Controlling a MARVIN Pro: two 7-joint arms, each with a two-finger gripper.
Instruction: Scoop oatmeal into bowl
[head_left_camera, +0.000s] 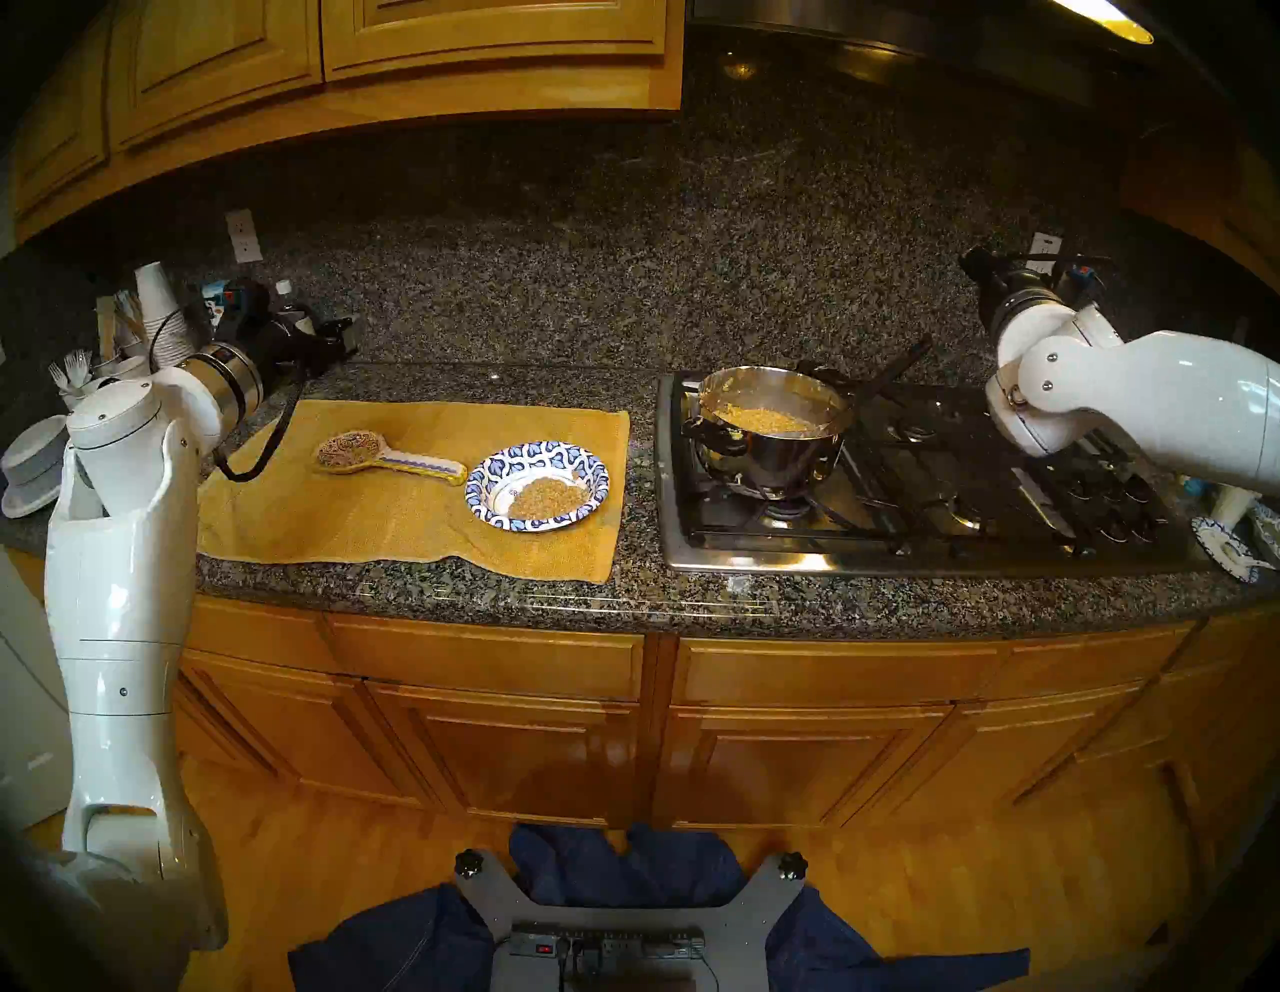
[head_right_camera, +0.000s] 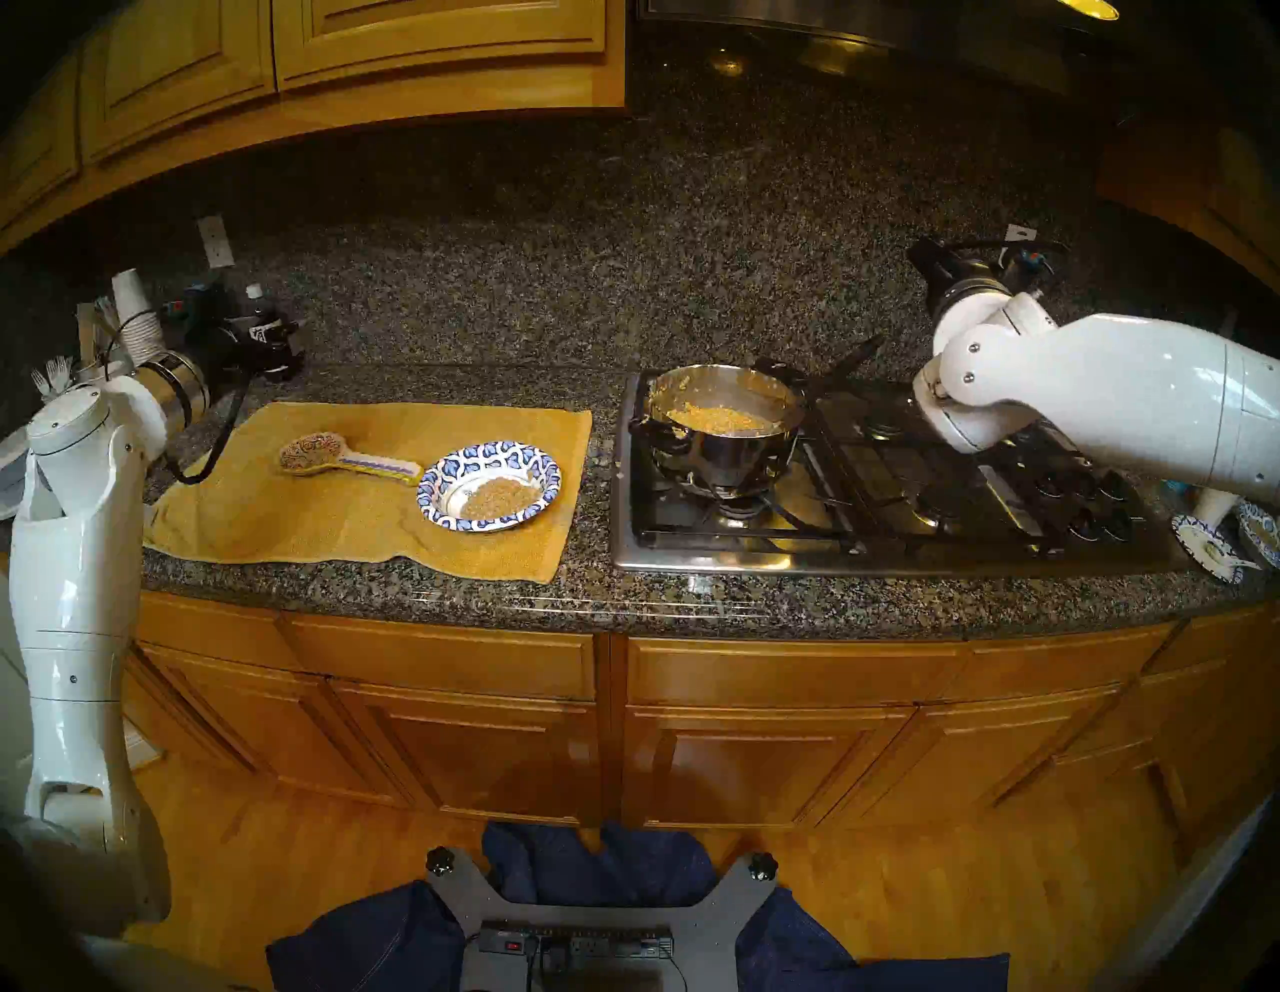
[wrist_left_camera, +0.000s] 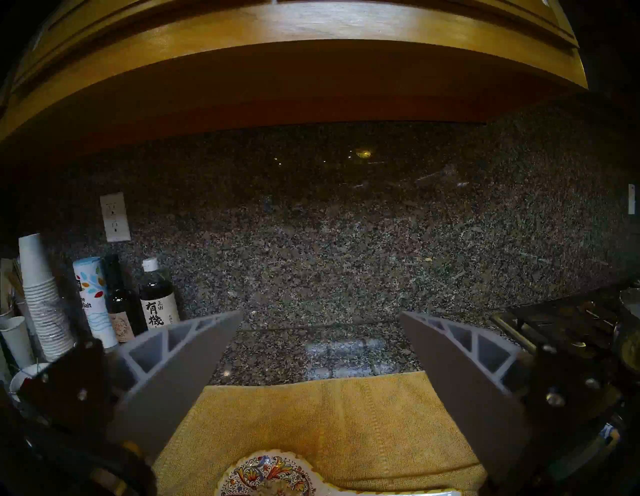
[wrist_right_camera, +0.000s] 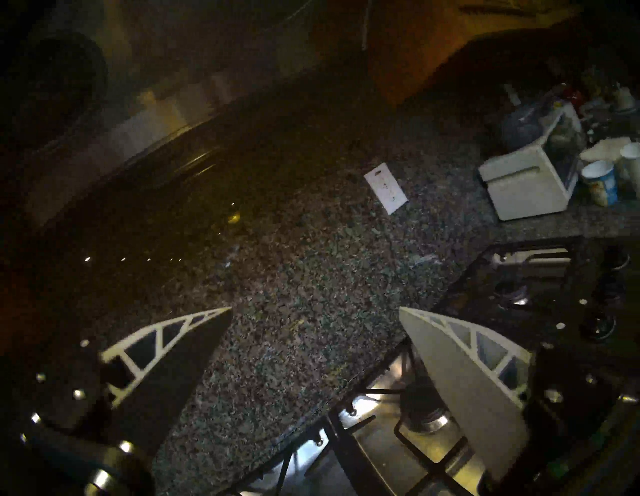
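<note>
**Resting oatmeal, both grippers empty**

Sitting on a nubbly mustard-yellow towel, the bowl is a shallow round paper dish with a white centre and a wide rim of blue-and-white swirls. A low, grainy tan heap of oatmeal lies in its near-right part. Just left of the bowl, and close to touching its rim, lies a painted ceramic spoon rest, glossy, with a round patterned head and a long flat handle edged in yellow.

To the right, a shiny steel pot stands on the black grates of a steel-framed gas cooktop. More lumpy yellowish mush fills the pot, and smears cling to its inner wall. A dark utensil handle slants out over the pot's far rim. The counter and backsplash are speckled dark granite.

The left gripper hangs level beyond the towel's far-left corner, its grey ribbed fingers spread wide with nothing between them, well apart from the bowl. The right gripper is raised at the cooktop's far right, also spread and empty, well clear of pot and bowl.
</note>
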